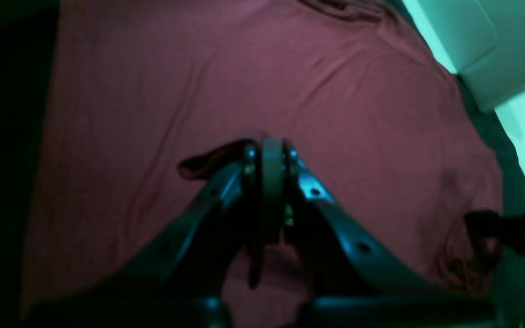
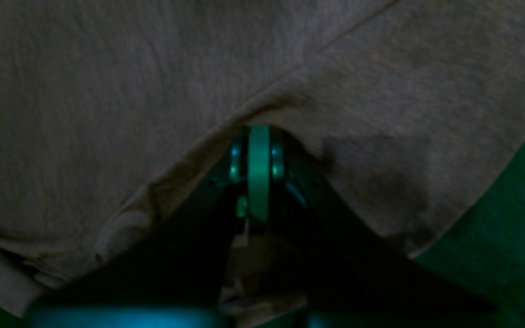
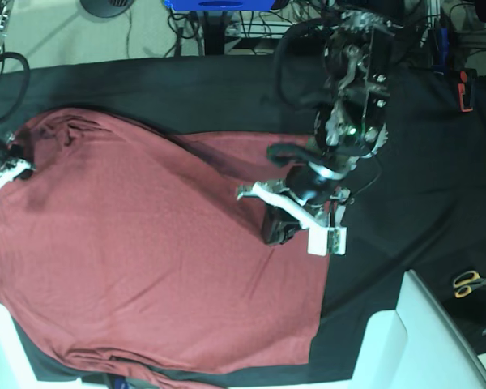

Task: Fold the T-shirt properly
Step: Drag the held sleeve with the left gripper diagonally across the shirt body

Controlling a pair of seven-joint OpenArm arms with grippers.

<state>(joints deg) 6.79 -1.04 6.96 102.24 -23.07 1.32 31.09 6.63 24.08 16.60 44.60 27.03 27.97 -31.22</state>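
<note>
left gripper (image 1: 267, 155) closed, pinching T-shirt (image 3: 146, 267) | right gripper (image 2: 259, 150) closed on T-shirt edge

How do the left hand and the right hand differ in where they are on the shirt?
The left hand sits over the shirt's middle right part in the base view; the right hand is at its far left edge. The left arm shows fully there; the right one is mostly cut off. Both hands are shut, pinching red cloth.

No lettering, label, brand or number can be read anywhere in these views; the plain brick-red knit T-shirt (image 3: 146, 267) carries no print.
</note>
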